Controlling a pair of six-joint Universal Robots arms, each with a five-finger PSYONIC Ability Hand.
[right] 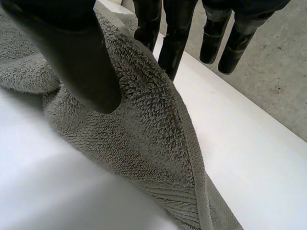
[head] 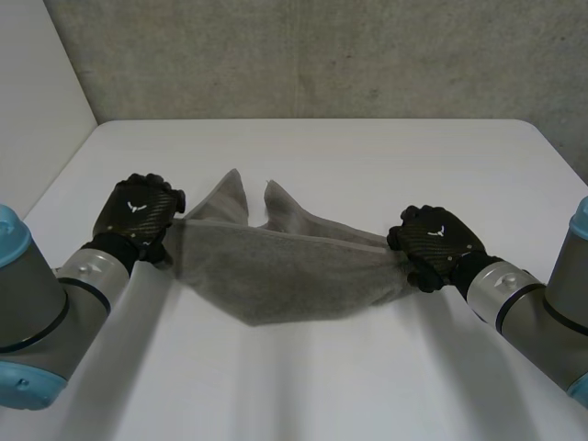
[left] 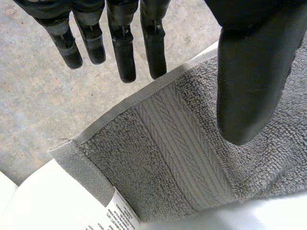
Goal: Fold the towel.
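White table (head: pixel 303 152) before concrete wall (head: pixel 322 55): grey terry towel (head: pixel 276 276) is hanging slack between left hand (head: pixel 138 216) and right hand (head: pixel 436 241), each pinching an end under its thumb; both should be moving level, edges matched.

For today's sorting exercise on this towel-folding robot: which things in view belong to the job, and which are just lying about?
Part of the job: grey towel; left robot hand, pinching one end; right robot hand, pinching the other end.
Just surroundings: white table; concrete wall.
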